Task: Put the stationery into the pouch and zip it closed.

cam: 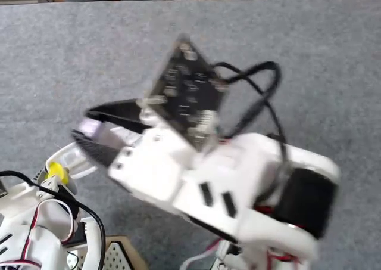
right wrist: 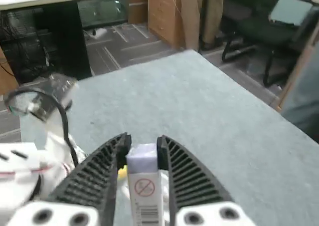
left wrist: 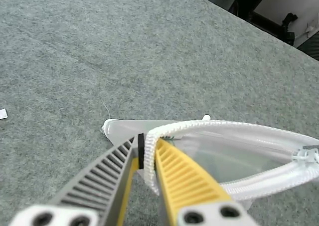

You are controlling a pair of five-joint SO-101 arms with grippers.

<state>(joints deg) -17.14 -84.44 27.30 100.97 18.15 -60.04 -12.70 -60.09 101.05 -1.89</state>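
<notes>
At about 8 o'clock on the grey desk (cam: 309,55) I see my left claw (left wrist: 144,148). Its grey and yellow fingers are pressed together on the white zipper rim of the pouch (left wrist: 234,153), pinching it. The pouch is clear and lies on the desk with its mouth gaping open. The zipper pull (left wrist: 305,156) sits at the end of the rim away from the claw.

Toward 12 o'clock of that, near 9 o'clock from the middle of the desk, my right claw (right wrist: 143,143) hangs above the desk with its black fingers pointing to 9 o'clock. They grip an eraser (right wrist: 143,186), lilac end outward, white sleeve behind. The eraser is in the air, not yet in the pouch.
</notes>
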